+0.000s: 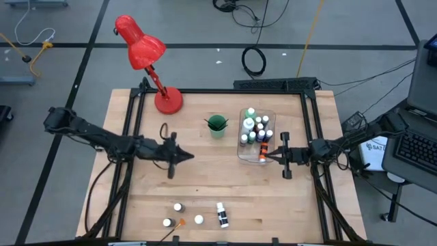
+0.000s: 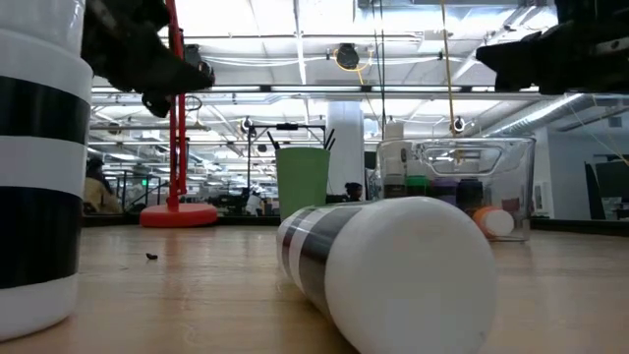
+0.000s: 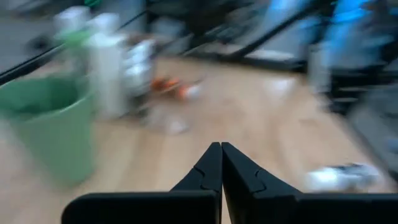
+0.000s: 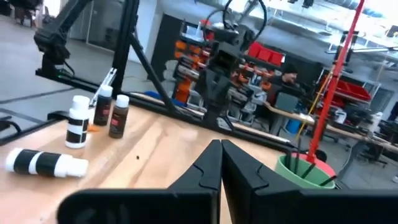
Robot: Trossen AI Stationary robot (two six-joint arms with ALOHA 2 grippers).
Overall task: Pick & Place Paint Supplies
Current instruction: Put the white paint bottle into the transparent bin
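Note:
Several small white-capped paint bottles (image 1: 257, 127) stand inside the clear bin (image 1: 242, 152) right of centre. Near the front edge stand three small bottles (image 1: 177, 206), and a white, dark-banded bottle (image 1: 222, 214) lies on its side beside them, large in the low view (image 2: 393, 270). An orange-tipped brush (image 1: 179, 224) lies there too. My left gripper (image 1: 191, 156) hovers shut left of centre, holding nothing. My right gripper (image 1: 265, 156) hovers shut by the bin's near side, also holding nothing.
A green cup (image 1: 217, 126) with dark stems in it stands at mid table, between the bin and a red desk lamp (image 1: 168, 100) at the far left. Bare wood lies between both grippers and the bottles at the front edge.

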